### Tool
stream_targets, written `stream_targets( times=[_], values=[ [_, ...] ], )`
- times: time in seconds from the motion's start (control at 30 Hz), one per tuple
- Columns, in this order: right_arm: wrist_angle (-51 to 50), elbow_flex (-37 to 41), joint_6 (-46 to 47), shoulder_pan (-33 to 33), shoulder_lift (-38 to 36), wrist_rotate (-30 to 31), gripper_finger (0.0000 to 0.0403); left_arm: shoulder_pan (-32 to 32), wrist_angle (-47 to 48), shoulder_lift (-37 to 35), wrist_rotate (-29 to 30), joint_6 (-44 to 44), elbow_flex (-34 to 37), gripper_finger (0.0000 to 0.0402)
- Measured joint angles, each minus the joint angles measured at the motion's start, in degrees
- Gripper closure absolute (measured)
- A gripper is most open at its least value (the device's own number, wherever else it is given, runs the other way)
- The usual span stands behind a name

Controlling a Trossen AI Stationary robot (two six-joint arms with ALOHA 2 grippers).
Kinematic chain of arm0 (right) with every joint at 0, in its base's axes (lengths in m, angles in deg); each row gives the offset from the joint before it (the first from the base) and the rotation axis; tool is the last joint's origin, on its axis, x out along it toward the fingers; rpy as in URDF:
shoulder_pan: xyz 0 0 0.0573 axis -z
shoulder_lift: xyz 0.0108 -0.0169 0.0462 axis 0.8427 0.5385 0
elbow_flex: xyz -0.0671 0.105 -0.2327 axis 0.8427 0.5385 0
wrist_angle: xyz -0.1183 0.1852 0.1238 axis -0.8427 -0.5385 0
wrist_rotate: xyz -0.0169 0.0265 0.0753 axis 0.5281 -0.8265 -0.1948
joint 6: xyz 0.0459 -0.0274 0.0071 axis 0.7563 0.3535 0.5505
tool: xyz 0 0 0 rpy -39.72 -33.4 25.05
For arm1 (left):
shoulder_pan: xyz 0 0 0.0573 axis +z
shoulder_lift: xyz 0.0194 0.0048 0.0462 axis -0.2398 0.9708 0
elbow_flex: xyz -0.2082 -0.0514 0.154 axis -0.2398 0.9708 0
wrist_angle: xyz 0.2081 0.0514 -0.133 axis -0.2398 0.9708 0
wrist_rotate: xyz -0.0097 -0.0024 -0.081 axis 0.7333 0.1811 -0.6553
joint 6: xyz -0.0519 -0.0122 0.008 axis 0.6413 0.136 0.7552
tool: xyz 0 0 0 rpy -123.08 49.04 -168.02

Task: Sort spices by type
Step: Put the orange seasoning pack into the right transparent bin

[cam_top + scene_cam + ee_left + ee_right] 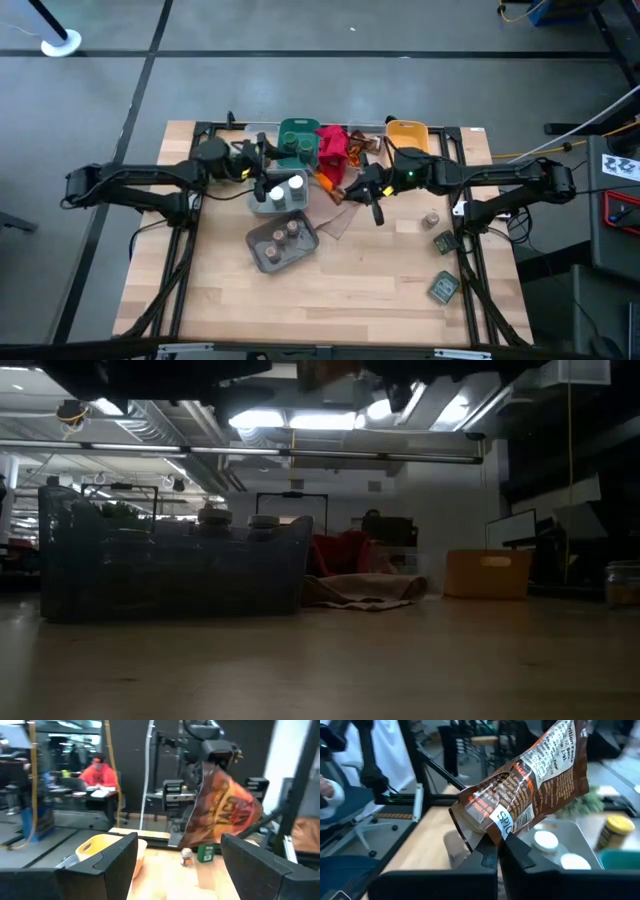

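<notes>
Right wrist view, orange-brown packet (530, 795) clamped in right gripper (498, 851), held above table, left gripper (172, 862) fingers apart nr bins.

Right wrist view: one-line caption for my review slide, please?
Right claw shut on an orange-brown spice packet, held up above a grey bin of white-lidded jars.

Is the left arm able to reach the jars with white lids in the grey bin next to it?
Probably yes. The left hand is open and empty, high above the white-lidded jars, and nothing covers them from above.
</notes>
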Motion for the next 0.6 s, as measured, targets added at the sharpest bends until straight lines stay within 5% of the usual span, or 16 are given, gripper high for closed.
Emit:
stream_targets(
  times=[0.6],
  values=[
    [1.4, 0.0, -0.5, 0.0, 0.0, -0.8, 0.0396, 0.2, 0.0, 18.6, -19.0, -5.1, -16.4, 0.0133]
  ],
)
